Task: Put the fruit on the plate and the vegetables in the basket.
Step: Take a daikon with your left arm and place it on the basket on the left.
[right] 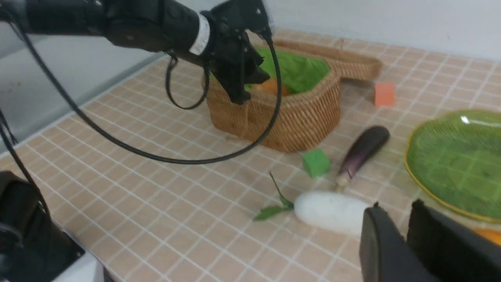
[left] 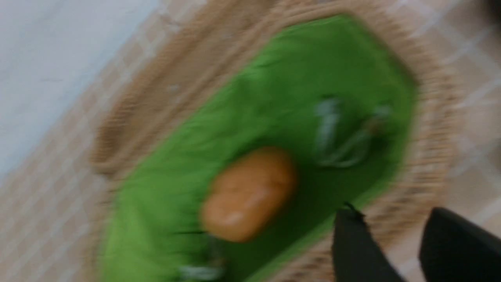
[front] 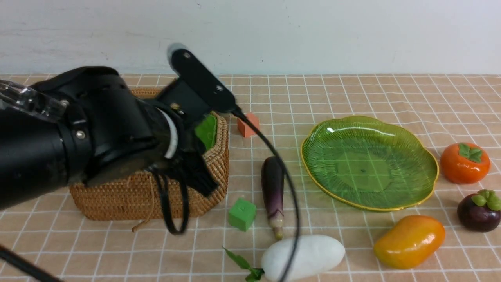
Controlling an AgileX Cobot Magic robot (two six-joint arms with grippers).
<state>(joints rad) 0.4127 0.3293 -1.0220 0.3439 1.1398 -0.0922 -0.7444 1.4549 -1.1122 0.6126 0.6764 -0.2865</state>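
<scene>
The big brown basket (front: 156,196) sits on the left of the table (front: 117,243). The green plate (front: 370,162) sits on the right. The white radish (front: 317,254) lies in front, and the purple eggplant (front: 273,184) lies between basket and plate. The mango (front: 409,241), persimmon (front: 464,163) and mangosteen (front: 479,211) lie beside the plate. The potato (left: 248,194) is inside the basket. The left gripper (left: 391,219) hangs over the basket's rim, fingers apart, holding nothing. The right gripper (right: 395,211) holds nothing; it is partly open.

Rough wicker basket (front: 117,199) is showing matt green cloth lining (front: 207,131); ribbed glass plate (front: 368,164), smooth mango (front: 409,241) are gleaming.
</scene>
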